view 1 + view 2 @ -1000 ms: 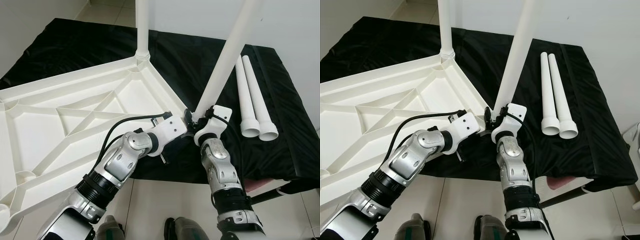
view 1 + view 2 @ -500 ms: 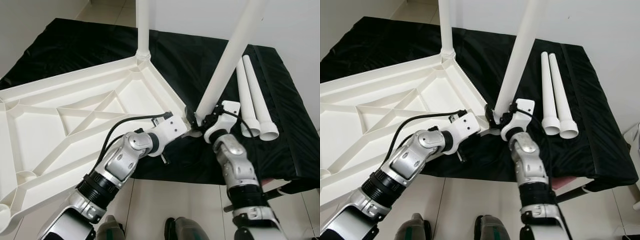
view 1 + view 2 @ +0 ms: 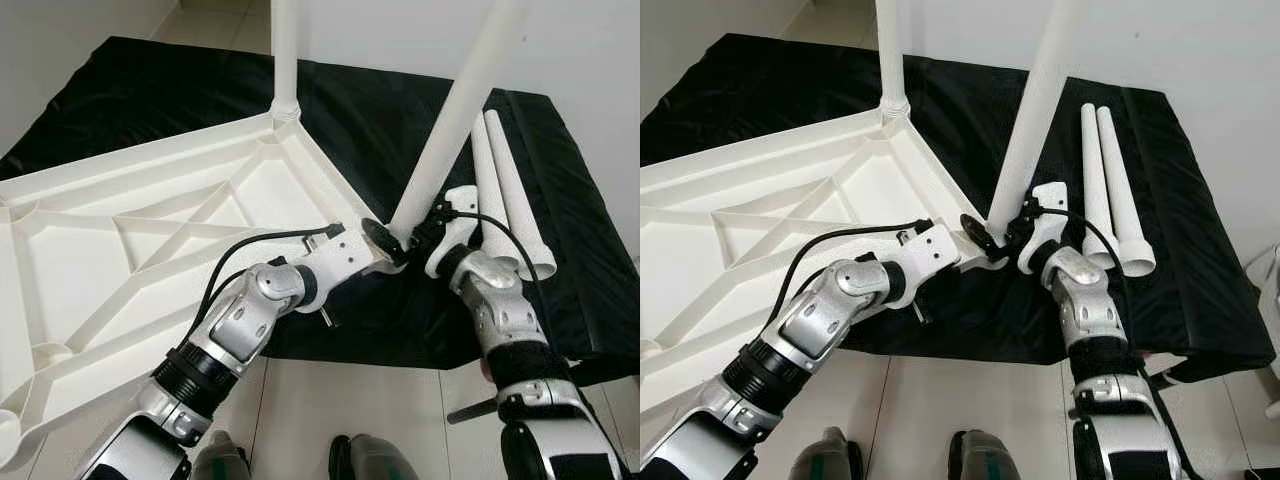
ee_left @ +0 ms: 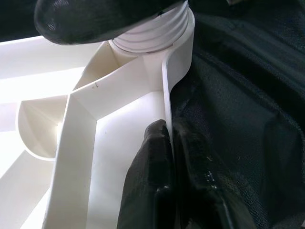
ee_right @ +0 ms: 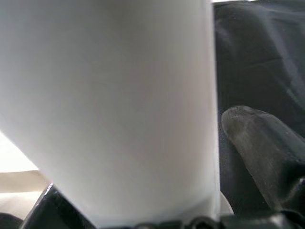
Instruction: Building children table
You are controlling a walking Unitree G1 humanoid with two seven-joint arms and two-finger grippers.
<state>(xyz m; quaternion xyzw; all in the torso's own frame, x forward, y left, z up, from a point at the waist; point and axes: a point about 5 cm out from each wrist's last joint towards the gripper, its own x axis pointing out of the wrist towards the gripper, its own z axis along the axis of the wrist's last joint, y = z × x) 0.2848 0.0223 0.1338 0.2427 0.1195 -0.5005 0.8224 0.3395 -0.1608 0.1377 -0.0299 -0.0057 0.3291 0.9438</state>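
Jaws pinch white tabletop point(image 3: 150, 230) rim, others stand open around tilted leg point(image 3: 450, 120).

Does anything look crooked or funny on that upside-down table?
Yes. The leg at the near corner socket leans to the right, while the far leg stands straight up. The right gripper is open around the leaning leg near its base; the left gripper pinches the tabletop rim beside the socket.

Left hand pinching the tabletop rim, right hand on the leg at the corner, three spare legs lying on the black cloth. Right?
Not quite: two spare legs lie on the black cloth, not three, as the left eye view shows. The rest holds: the left hand pinches the tabletop rim, and the right hand is on the leg at the corner.
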